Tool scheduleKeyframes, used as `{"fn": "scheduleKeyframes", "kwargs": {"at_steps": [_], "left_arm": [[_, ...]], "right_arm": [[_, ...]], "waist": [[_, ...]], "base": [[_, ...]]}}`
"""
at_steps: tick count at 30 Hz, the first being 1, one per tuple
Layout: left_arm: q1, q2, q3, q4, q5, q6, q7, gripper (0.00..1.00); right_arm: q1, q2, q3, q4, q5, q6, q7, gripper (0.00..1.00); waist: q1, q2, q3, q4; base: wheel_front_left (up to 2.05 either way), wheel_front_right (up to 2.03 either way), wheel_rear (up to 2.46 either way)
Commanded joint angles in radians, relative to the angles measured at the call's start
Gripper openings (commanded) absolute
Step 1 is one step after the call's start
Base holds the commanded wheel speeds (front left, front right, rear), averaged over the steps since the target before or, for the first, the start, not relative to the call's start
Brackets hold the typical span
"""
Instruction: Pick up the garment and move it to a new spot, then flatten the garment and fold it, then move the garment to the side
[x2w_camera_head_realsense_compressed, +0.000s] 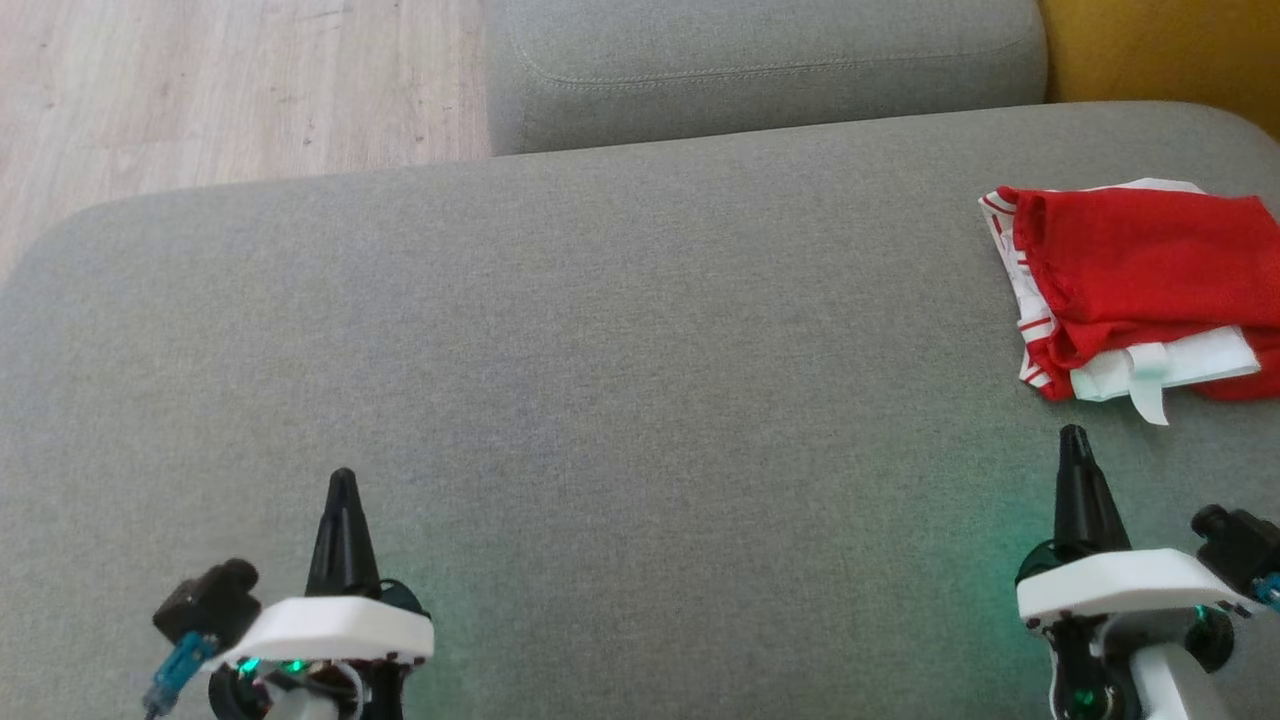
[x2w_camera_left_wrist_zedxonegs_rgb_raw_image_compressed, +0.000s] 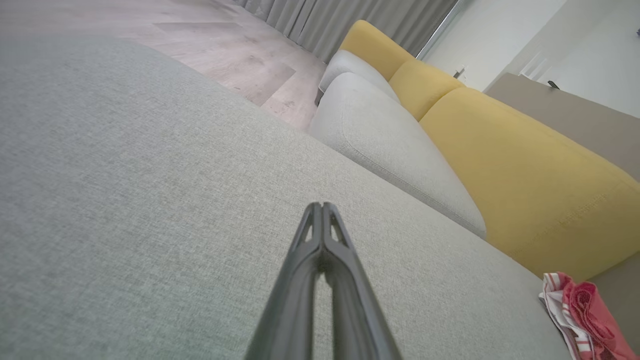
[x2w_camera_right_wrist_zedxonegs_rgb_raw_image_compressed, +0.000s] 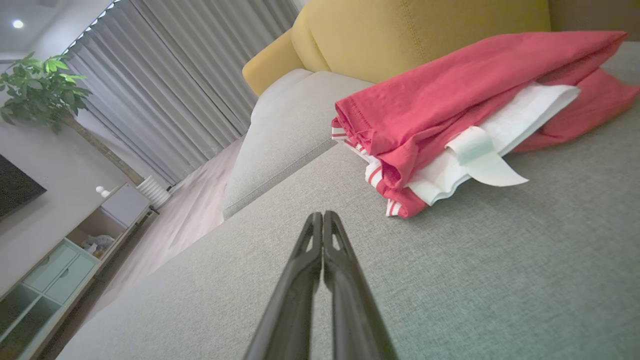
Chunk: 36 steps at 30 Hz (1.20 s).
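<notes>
Lying folded on the grey cushion (x2w_camera_head_realsense_compressed: 600, 350), the red garment (x2w_camera_head_realsense_compressed: 1140, 270) sits clear of both pressed-together jaws.

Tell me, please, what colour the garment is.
The garment is red with white striped trim; right wrist view.

There is one folded red and white fabric garment (x2w_camera_head_realsense_compressed: 1140, 270), and there are three grey fabric seat cushions: one large cushion (x2w_camera_head_realsense_compressed: 600, 380) and two more behind it. I count two grippers, the left gripper (x2w_camera_head_realsense_compressed: 342, 480) and the right gripper (x2w_camera_head_realsense_compressed: 1073, 435), each with two long dark fingers. The left wrist view has three yellow fabric back cushions (x2w_camera_left_wrist_zedxonegs_rgb_raw_image_compressed: 525, 175), and the right wrist view has one green leafy plant (x2w_camera_right_wrist_zedxonegs_rgb_raw_image_compressed: 40, 85).
</notes>
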Motion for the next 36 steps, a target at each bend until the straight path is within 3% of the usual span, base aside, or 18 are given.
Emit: {"fn": "scheduleKeyframes", "kwargs": {"at_steps": [1,36], "left_arm": [[-0.04,0.002,0.023,-0.038,-0.025,-0.005,0.004,0.0],[-0.039,0.004,0.111,-0.063,-0.361,-0.039,0.108,0.0]], "right_arm": [[-0.043,-0.003,-0.001,-0.039,0.029,0.0,0.007,0.0],[-0.045,-0.004,-0.029,-0.07,0.403,0.0,0.107,0.0]], "waist": [[0.0,0.0,0.0,0.0],[0.0,0.0,-0.013,0.011]], "base": [[0.0,0.0,0.0],[0.0,0.0,0.0]]}}
